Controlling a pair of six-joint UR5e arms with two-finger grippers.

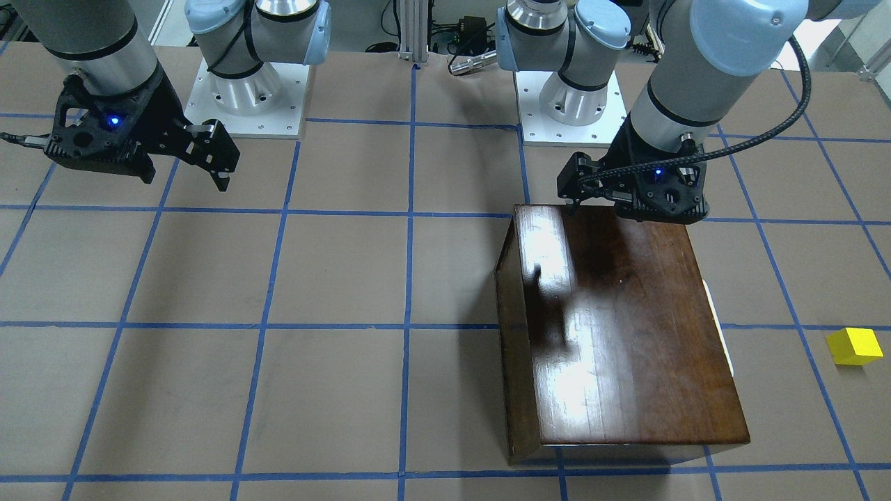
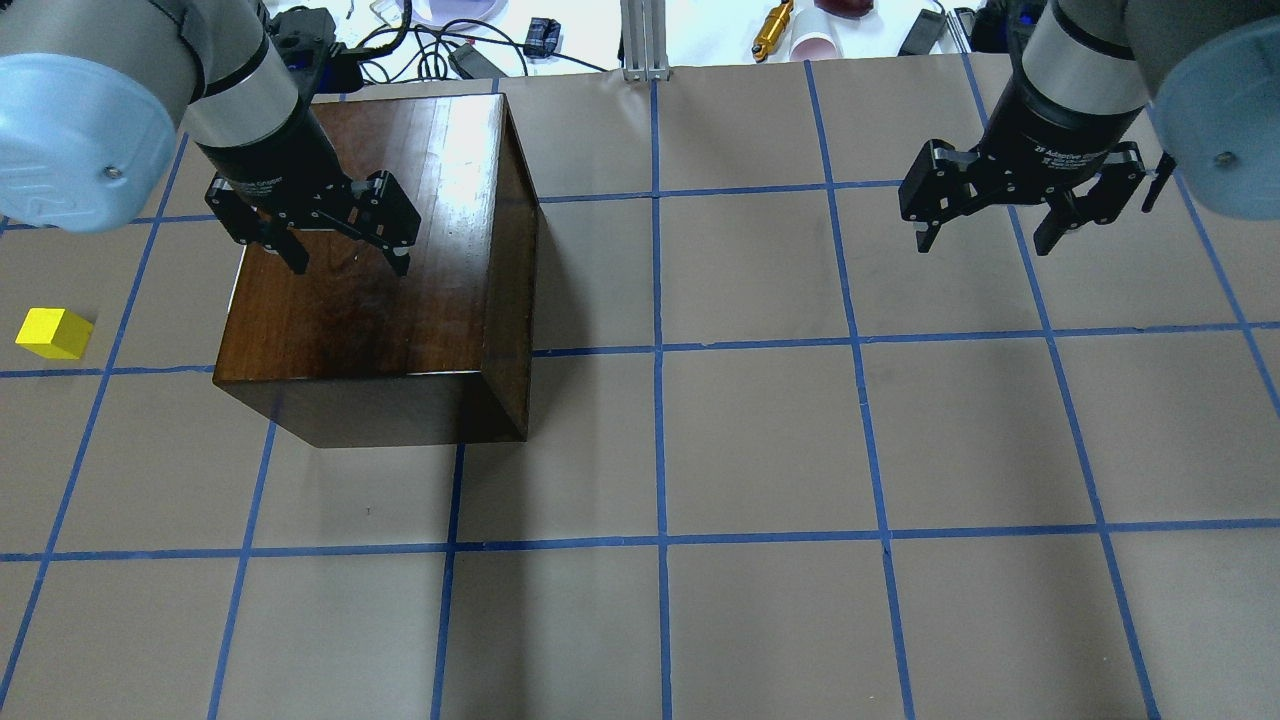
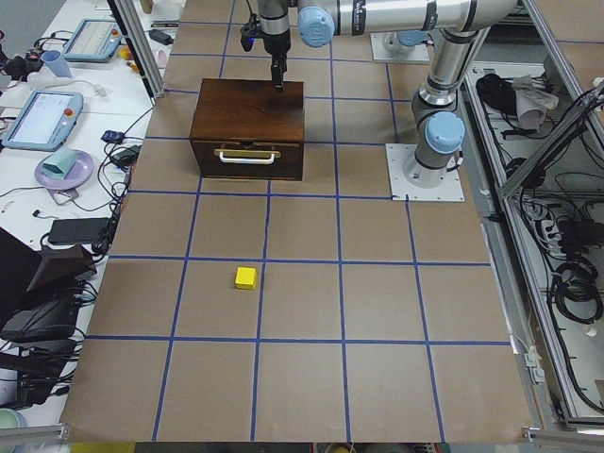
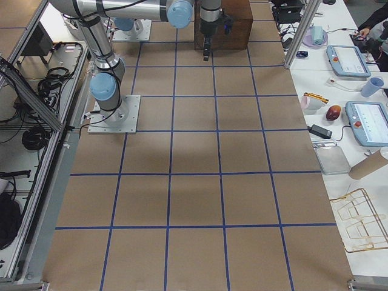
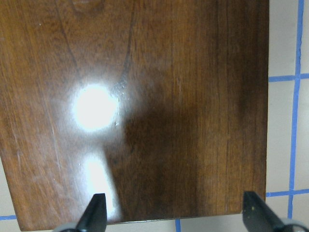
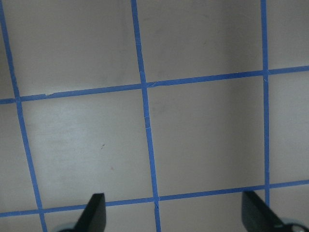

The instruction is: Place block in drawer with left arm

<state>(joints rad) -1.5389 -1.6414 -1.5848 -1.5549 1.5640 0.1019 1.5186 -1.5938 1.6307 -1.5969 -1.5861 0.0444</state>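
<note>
The small yellow block (image 2: 55, 333) lies on the table to the left of the dark-brown wooden box (image 2: 380, 300); it also shows in the front view (image 1: 854, 346) and the left side view (image 3: 245, 277). The drawer (image 3: 247, 157) is shut, and its front panel with the metal pull faces the block. My left gripper (image 2: 347, 262) is open and empty, and it hovers over the box top (image 5: 193, 96), well away from the block. My right gripper (image 2: 985, 243) is open and empty, above bare table (image 6: 203, 135) at the far right.
The two arm base plates (image 1: 247, 104) (image 1: 571, 111) stand at the robot side of the table. Cables and small items (image 2: 480, 50) lie beyond the far edge. Side benches hold tablets and cups (image 3: 42, 118).
</note>
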